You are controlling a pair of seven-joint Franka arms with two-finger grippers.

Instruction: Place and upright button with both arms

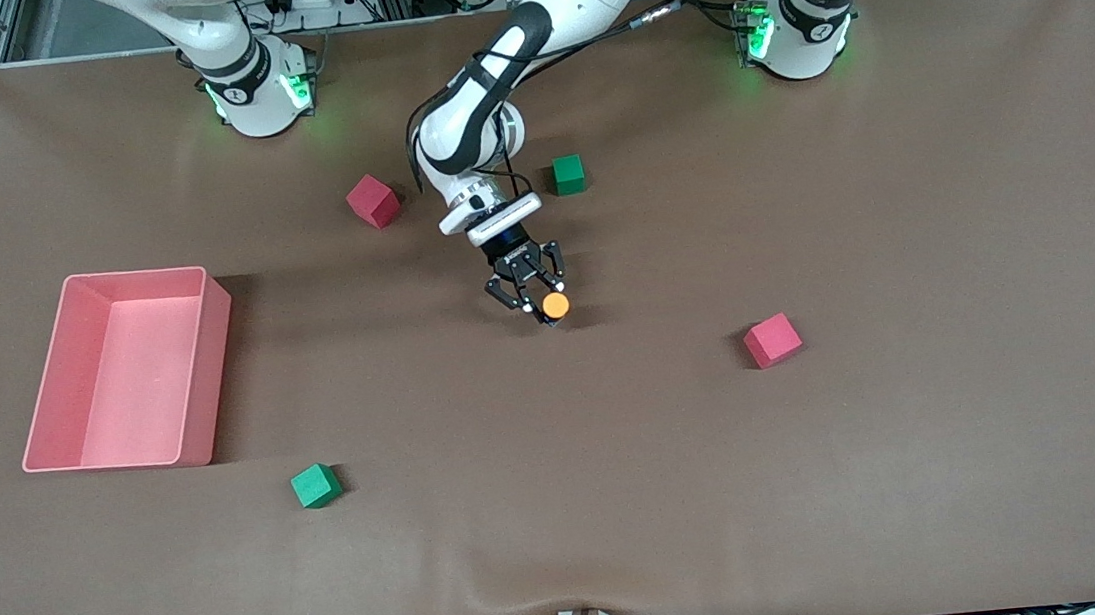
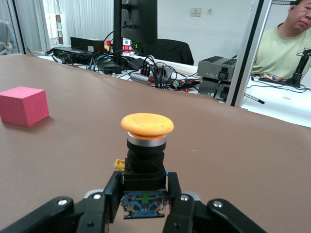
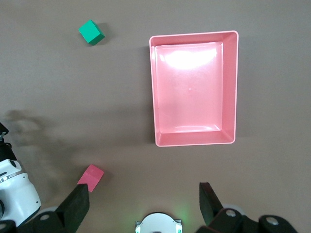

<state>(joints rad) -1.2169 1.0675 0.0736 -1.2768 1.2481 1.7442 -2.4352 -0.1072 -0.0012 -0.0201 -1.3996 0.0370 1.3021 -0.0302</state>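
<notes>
Front view: the left arm (image 1: 524,59) reaches from its base to the middle of the brown table (image 1: 826,482). Its left gripper (image 1: 541,306) is low over the cloth, jaws closed narrow on the button (image 1: 555,305), whose orange cap faces the camera. Taking the button as clock centre: a green cube (image 1: 569,174) sits at 12 o'clock, near the arm's wrist; a red cube (image 1: 372,201) at about 10 o'clock; a second red cube (image 1: 772,340) at about 4 o'clock, well apart; a second green cube (image 1: 316,486) at about 8 o'clock, nearer the camera. A pink bin (image 1: 201,361) lies at 9 o'clock, toward the right arm's end of the table. Nothing lies just beside the button. The right arm (image 1: 221,48) waits high over the table; its gripper shows at the left edge of this view.

Left wrist view: the fingers (image 2: 109,196) clamp the button's black body from both sides. The button stands upright, orange cap on top, with a blue and yellow base between the fingers. One red cube rests on the cloth well apart from it. Whether the button's base touches the cloth, cannot tell.

Right wrist view: the right gripper (image 3: 144,204) hangs high, jaws spread wide, holding nothing. Below it lie the pink bin, a green cube and a red cube.
</notes>
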